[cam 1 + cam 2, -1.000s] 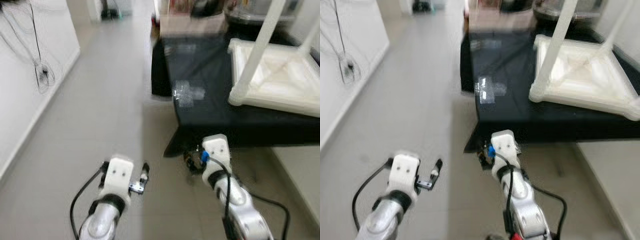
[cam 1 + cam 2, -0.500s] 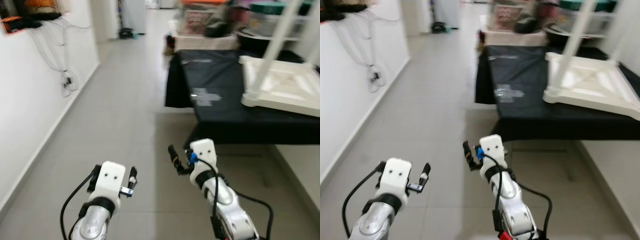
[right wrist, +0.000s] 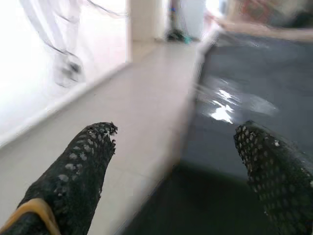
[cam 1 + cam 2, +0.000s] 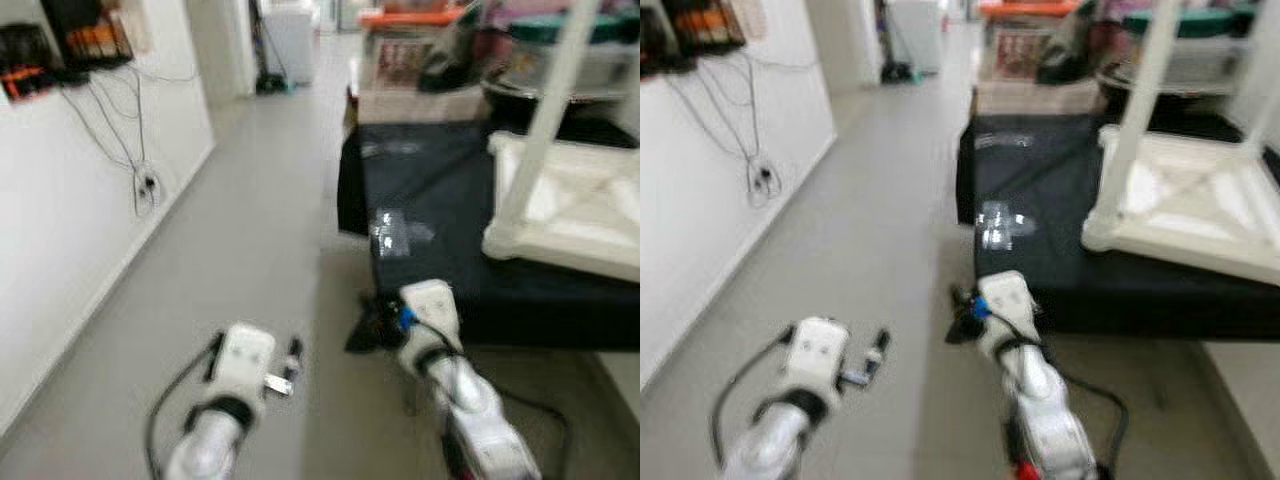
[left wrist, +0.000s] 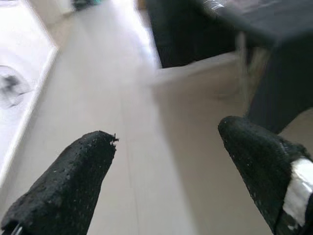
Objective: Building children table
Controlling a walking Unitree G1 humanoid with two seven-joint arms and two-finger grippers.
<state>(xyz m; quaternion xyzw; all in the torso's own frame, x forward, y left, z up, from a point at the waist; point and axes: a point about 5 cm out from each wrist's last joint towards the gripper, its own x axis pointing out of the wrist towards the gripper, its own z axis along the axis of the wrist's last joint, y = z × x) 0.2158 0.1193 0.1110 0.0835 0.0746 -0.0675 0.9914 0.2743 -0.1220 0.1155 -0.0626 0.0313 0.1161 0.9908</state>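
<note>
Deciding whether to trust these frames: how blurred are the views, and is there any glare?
Both eye views are motion-blurred; the white table edges smear. Glare patch on the black cloth. Left wrist view: floor soft, fingertips sharp. Right wrist view: bright wall washed out.

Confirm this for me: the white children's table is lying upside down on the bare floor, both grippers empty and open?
Not quite. The white children's table lies upside down on the black-covered platform, not the bare floor, as the right eye view shows. Left gripper and right gripper are indeed empty and open.

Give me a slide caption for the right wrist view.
Open right gripper empty, facing the black table edge.
</note>
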